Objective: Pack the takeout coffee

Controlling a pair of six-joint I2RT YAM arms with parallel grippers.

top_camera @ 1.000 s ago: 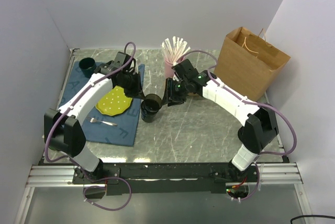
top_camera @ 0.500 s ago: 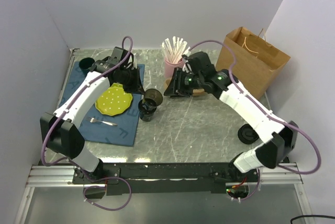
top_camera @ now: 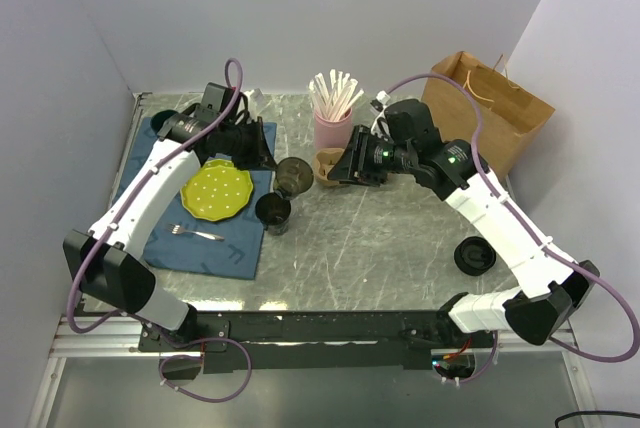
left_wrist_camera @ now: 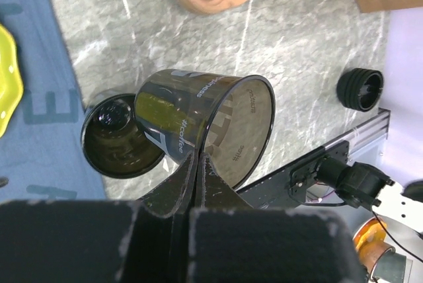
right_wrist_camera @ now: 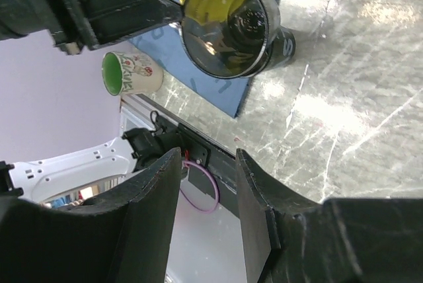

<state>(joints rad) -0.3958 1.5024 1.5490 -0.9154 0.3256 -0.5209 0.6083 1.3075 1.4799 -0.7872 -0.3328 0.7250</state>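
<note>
A dark translucent takeout cup [top_camera: 294, 175] is held tilted just left of the centre of the overhead view, its mouth turned toward the right arm. It is pinched at the rim by the left gripper [top_camera: 270, 160], whose jaws are pressed tight together on the thin wall, as seen at the lower centre of the left wrist view [left_wrist_camera: 198, 161]. Just below and left of it, a second dark cup [top_camera: 273, 212] is stood upright at the edge of the blue mat [top_camera: 205, 243]. Whether the two cups touch cannot be told.

The right gripper [top_camera: 342, 168] is seen partly open with nothing between its fingers [right_wrist_camera: 254, 190], just right of the held cup and beside the cardboard cup carrier [top_camera: 326, 160].

On the held cup's side the word "coffee" can be read in the left wrist view [left_wrist_camera: 205, 124], with a second word ending in "iness" above it; further small print shows through the wall but is not legible. Darker blue letters are printed on the mat, an "E" among them.

A stack of black lids stands at the lower right, and a paper bag [top_camera: 480, 118] is stood at the upper right.
</note>
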